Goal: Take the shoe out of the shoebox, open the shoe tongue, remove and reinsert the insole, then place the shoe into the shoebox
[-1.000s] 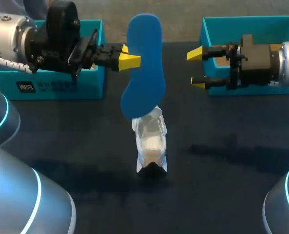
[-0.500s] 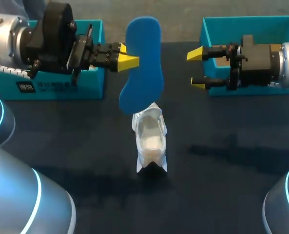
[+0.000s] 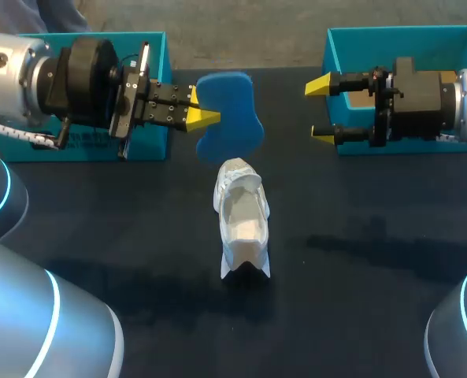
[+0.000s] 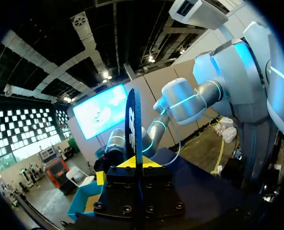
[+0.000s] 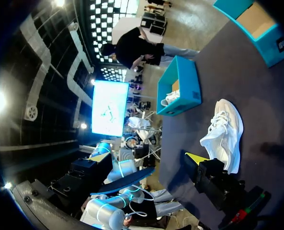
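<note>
Left claw [image 4: 134, 162] clamped on blue insole [image 4: 133, 120], edge-on, upright between yellow tips; teal shoebox [image 4: 86, 199] ahead, aside.

Insole [image 3: 227, 118]: formerly shown at full length, standing tall with its lower end at the mouth of the shoe [image 3: 241, 220]; now turned so that only a short, broad blue shape shows in the head view, edge-on in the left wrist view. It has been drawn clear of the shoe, though its lower edge still meets the shoe's toe in the head view.
Left gripper [image 3: 205, 118]: wrist rolled over; tip shifted slightly lower and back towards its own side.
</note>
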